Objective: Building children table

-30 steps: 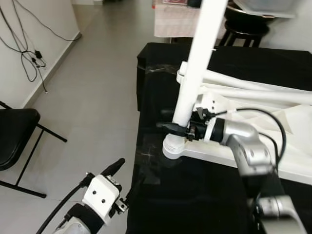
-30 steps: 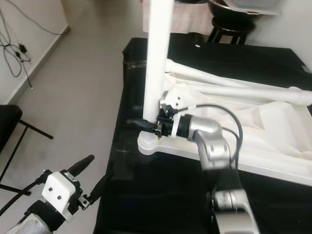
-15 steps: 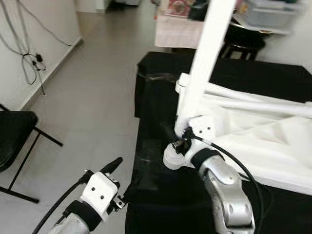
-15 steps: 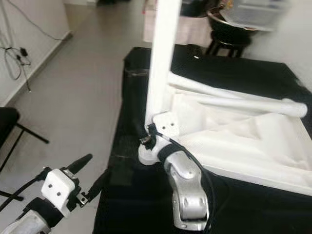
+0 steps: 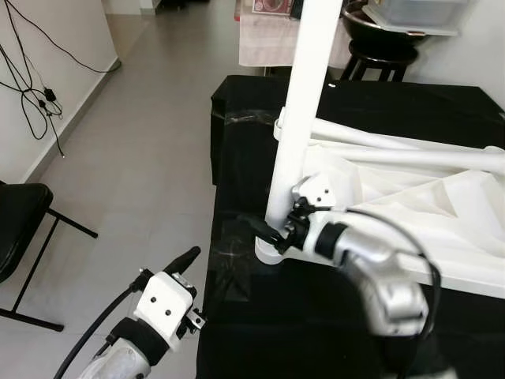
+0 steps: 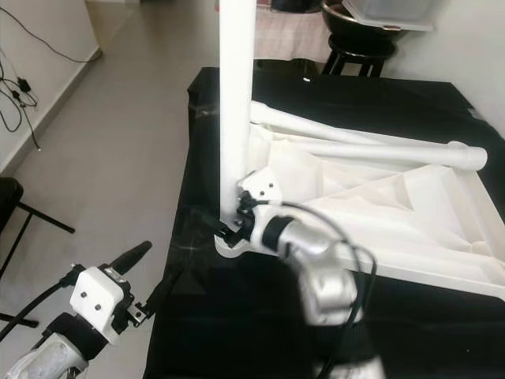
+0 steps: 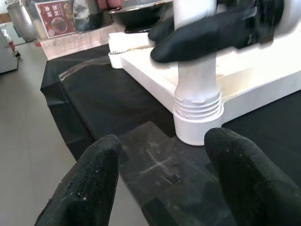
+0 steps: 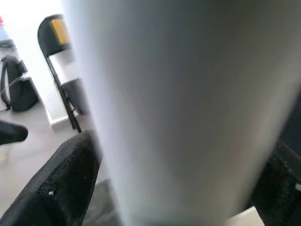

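white table leg (image 5: 304,103), black cloth (image 5: 331,316), grey floor (image 5: 142,158)

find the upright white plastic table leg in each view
Left eye: upright white plastic table leg, centre, rising off the top.
Right eye: leg, left of centre.
Left wrist: threaded base, upper middle.
Right wrist: blurred, close.
Shared landmark: right gripper around its base.

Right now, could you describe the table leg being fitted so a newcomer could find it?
On the black-covered table lies a white tabletop, upside down. At its near-left corner one white leg stands upright, the right gripper at its base; the other legs lie flat.
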You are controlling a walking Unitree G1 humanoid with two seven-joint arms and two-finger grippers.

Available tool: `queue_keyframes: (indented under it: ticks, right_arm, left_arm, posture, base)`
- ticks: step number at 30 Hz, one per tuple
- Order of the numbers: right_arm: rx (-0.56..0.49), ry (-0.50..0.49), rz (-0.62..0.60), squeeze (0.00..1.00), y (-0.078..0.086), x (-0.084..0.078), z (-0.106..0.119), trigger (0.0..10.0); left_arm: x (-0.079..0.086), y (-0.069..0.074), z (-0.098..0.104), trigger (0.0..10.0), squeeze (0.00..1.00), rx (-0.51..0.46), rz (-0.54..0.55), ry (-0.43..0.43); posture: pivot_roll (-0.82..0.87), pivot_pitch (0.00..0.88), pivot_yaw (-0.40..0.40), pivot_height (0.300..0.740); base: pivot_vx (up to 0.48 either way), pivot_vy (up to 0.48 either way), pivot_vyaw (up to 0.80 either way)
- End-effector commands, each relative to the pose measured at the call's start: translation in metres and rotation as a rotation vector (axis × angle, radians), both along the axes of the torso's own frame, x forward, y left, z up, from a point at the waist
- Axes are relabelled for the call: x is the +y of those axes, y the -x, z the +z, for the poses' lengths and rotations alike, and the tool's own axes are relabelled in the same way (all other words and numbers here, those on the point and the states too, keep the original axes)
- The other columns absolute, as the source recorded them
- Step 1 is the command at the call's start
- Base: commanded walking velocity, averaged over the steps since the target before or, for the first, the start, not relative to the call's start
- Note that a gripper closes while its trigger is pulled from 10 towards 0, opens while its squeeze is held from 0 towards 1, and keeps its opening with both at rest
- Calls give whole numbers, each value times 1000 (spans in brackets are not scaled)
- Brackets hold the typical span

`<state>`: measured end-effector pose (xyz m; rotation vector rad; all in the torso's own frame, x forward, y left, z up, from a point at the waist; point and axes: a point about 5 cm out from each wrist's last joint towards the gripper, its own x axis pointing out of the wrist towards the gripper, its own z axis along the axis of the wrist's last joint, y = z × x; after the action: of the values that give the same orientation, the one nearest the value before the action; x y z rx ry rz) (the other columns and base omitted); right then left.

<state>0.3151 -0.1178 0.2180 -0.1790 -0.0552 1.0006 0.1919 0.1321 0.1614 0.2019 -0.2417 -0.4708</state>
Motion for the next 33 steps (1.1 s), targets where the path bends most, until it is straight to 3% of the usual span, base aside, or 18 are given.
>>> queue_keyframes:
  ticks: [1,3,5,8,12,13,20,22,24,26,27,29,30,31,32,33]
  right_arm:
    - [20,79,239,0,-1,7,-4,10000]
    - [20,79,239,0,-1,7,-4,10000]
    - [44,104,334,0,-9,5,1,10000]
    - [65,97,355,0,-21,7,5,10000]
    - [102,47,386,0,-35,9,8,10000]
    - [123,25,398,0,-38,8,7,0]
    - [146,9,435,0,-41,6,4,0]
    - [156,12,445,0,-41,2,3,0]
    - [156,13,411,0,-41,-14,2,0]
    - [156,13,411,0,-41,-14,2,0]
    - [131,-13,333,0,-40,-26,2,0]
    - [131,-13,333,0,-40,-26,2,0]
    - [100,-53,204,0,-36,-36,1,0]
    - [100,-53,204,0,-36,-36,1,0]
    - [76,-96,-67,0,-26,-40,-13,0]
    - [76,-96,-67,0,-26,-40,-13,0]
  left_arm:
    - [-3,6,-2,10000,0,12,-10,-13]
    - [-3,6,-2,10000,0,12,-10,-13]
    - [-4,11,-1,10000,0,13,-13,-17]
    - [-6,16,0,10000,0,23,-27,-9]
    - [-9,20,1,10000,0,36,-56,1]
    - [-10,22,2,10000,0,38,-60,1]
    - [-10,27,2,10000,0,45,-56,4]
    - [-9,29,3,10000,0,49,-48,9]
    - [-8,36,4,10000,0,62,-40,24]
    - [-8,36,4,10000,0,62,-40,24]
    - [-9,39,4,10000,0,71,-38,33]
    - [-9,39,4,10000,0,71,-38,33]
    - [-9,40,3,10000,0,77,-33,37]
    - [-9,40,3,10000,0,77,-33,37]
    - [-8,38,1,10000,0,74,-20,36]
    - [-8,38,1,10000,0,74,-20,36]
  posture:
    - [81,199,-83,740]
    - [81,199,-83,740]
    - [97,210,-88,740]
    - [107,218,-92,740]
    - [111,228,-93,740]
    - [111,231,-87,740]
    - [112,231,-86,740]
    - [109,228,-87,740]
    - [84,223,-87,740]
    - [84,223,-87,740]
    - [75,221,-92,740]
    - [75,221,-92,740]
    - [66,217,-98,740]
    - [66,217,-98,740]
    - [44,219,-90,740]
    - [44,219,-90,740]
  base:
    - [0,0,0]
    - [0,0,0]
    - [0,0,0]
    - [0,0,0]
    - [0,0,0]
    - [0,0,0]
    - [0,0,0]
    - [0,0,0]
    - [0,0,0]
    - [0,0,0]
    - [0,0,0]
    - [0,0,0]
    - [0,0,0]
    - [0,0,0]
    - [0,0,0]
    - [0,0,0]
